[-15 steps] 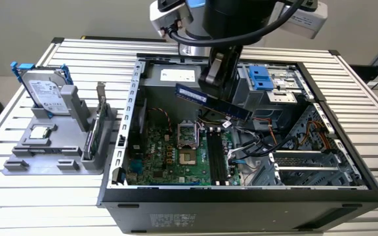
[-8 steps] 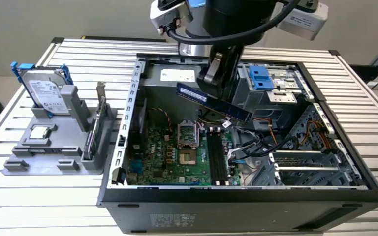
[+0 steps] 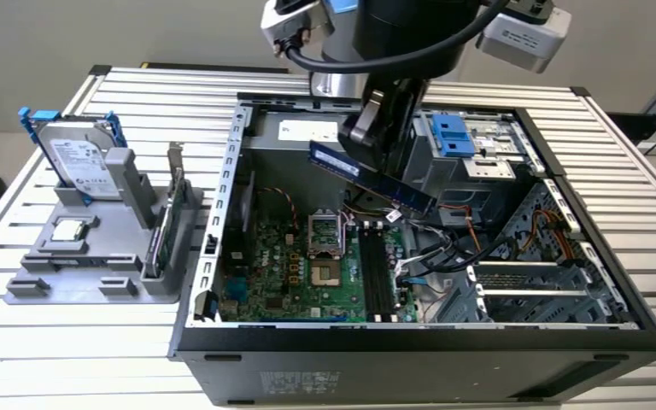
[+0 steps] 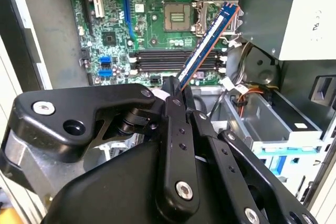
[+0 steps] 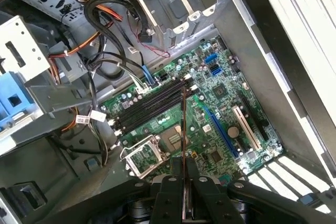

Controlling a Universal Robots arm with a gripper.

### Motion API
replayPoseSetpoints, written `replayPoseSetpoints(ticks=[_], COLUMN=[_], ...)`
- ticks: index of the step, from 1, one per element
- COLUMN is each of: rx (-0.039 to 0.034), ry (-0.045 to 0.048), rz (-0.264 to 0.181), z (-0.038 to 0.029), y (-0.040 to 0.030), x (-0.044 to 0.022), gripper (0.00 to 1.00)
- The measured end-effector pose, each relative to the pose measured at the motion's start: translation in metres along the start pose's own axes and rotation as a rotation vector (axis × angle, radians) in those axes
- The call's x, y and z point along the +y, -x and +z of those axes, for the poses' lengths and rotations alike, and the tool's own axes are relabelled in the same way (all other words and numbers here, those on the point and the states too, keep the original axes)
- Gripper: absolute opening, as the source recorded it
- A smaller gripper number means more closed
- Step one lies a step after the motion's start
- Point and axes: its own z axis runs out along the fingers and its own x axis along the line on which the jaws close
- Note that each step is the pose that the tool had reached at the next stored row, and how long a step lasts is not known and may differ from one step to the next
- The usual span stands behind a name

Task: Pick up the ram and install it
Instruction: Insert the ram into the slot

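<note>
Gripper (image 4: 172, 94) is clamped on the middle of the ram (image 4: 208, 39). The stick juts out tilted from the fingers, held clear of the motherboard (image 4: 142, 19). Beyond it lie the black memory slots (image 4: 176, 61), with the CPU socket (image 4: 178, 15) just past them. Farthest from the gripper, outside the case, stands the hard drive (image 3: 78, 158); its label print is too small to read.
</note>
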Motion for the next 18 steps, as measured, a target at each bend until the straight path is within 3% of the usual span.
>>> replayPoseSetpoints(ticks=[13,18], rx=[0.0012,0.0014], ry=[-0.0017,-0.0019], rz=[0.086,0.096], z=[0.0000,-0.0002], y=[-0.0005,-0.0005], x=[0.0007,0.0008], gripper=[0.00,0.00])
